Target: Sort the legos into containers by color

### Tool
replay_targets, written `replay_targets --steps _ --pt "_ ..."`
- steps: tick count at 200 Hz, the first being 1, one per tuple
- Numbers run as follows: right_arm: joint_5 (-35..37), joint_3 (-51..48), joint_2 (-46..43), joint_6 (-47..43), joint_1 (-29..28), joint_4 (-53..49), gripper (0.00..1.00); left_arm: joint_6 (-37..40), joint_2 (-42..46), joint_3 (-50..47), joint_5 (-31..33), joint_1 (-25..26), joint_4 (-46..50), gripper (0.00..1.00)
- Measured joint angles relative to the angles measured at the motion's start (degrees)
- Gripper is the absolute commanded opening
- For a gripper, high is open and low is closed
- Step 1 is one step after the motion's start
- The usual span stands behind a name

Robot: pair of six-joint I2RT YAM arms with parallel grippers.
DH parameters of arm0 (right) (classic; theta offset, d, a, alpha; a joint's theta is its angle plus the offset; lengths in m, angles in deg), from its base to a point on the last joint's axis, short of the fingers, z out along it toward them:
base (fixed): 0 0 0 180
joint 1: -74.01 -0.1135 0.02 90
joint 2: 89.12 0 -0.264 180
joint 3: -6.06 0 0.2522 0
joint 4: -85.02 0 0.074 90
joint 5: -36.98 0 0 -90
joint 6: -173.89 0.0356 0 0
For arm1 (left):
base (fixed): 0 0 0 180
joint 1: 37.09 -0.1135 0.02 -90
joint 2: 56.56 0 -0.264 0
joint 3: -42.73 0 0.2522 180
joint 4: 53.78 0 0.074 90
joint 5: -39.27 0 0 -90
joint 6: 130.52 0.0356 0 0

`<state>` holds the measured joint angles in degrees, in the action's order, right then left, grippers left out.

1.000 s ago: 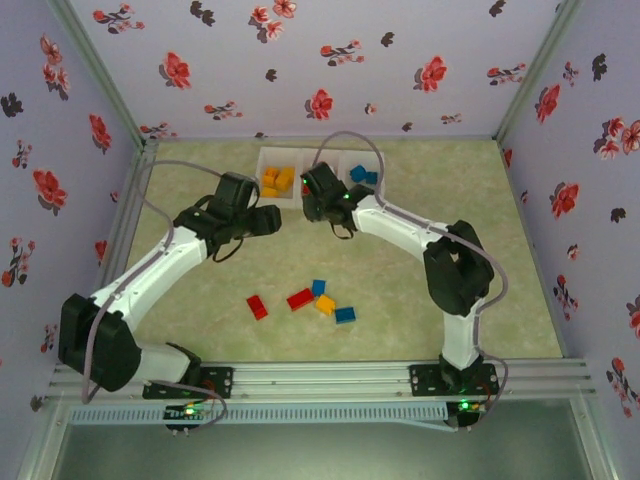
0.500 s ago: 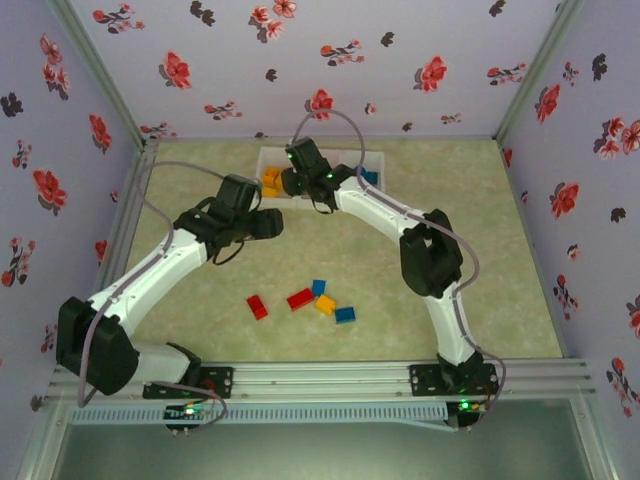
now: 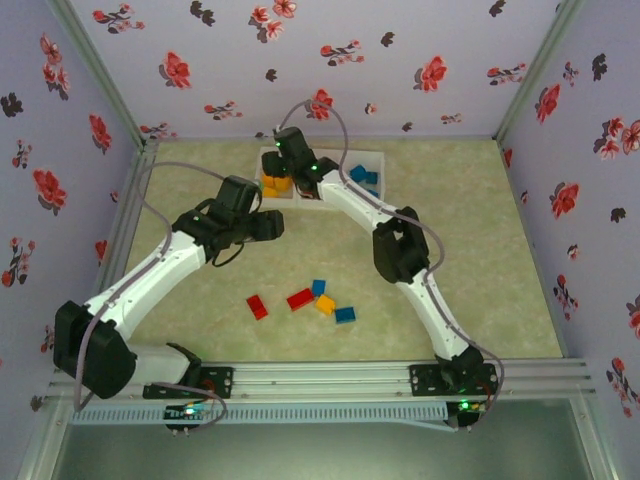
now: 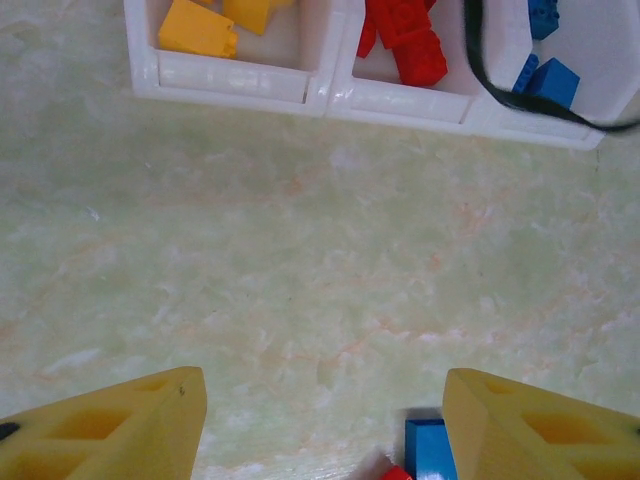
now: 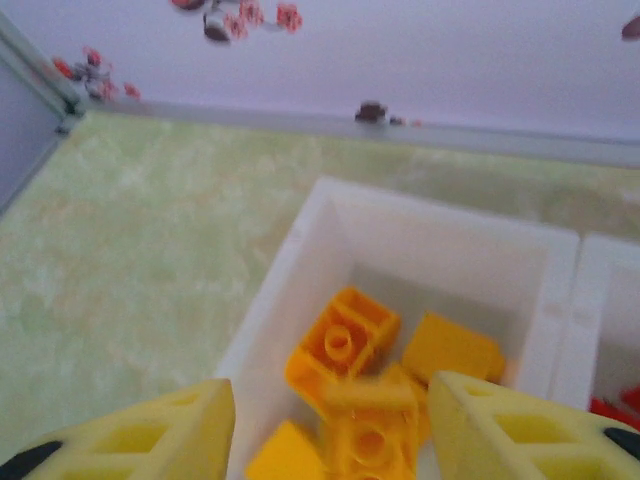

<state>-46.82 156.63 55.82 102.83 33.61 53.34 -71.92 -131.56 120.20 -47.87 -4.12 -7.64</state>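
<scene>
The containers (image 3: 372,155) are a row of white bins at the far side of the table. The left one (image 5: 290,260) holds yellow legos (image 5: 345,345), the middle one red legos (image 4: 405,40), the right one blue legos (image 4: 550,80). My right gripper (image 5: 330,430) hangs open over the left bin, and a blurred yellow brick (image 5: 375,420) lies loose between its fingers, above the pile. My left gripper (image 4: 325,420) is open over bare table in front of the bins, holding nothing. A blue brick (image 4: 428,450) lies by its right finger (image 4: 530,425).
Several loose legos lie mid-table: two red (image 3: 257,306) (image 3: 300,298), two blue (image 3: 319,288) (image 3: 345,314) and one yellow (image 3: 325,305). A black cable (image 4: 500,85) crosses the right bin. Flowered walls close off three sides.
My right arm swung from in front of the middle bin to back-left over the yellow bin, and its jaws opened, letting go of a yellow brick. The left arm has barely moved.
</scene>
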Motion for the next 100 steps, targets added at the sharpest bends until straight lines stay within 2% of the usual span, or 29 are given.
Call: replay_targets --steps 18,46,100 --pt "-0.2 7.3 4.2 0.1 0.9 -1.8 0.65 0.0 0.9 0.0 0.1 0.1 0.7 0.65" --pt "-0.2 6.8 3.9 0.1 1.9 -3.6 0.66 0.0 2.1 0.0 0.2 0.1 1.4 0.66" --pt "-0.2 -19.8 -12.4 -0.5 2.4 -1.5 0.66 0.0 2.2 0.0 0.9 0.5 2.2 0.67"
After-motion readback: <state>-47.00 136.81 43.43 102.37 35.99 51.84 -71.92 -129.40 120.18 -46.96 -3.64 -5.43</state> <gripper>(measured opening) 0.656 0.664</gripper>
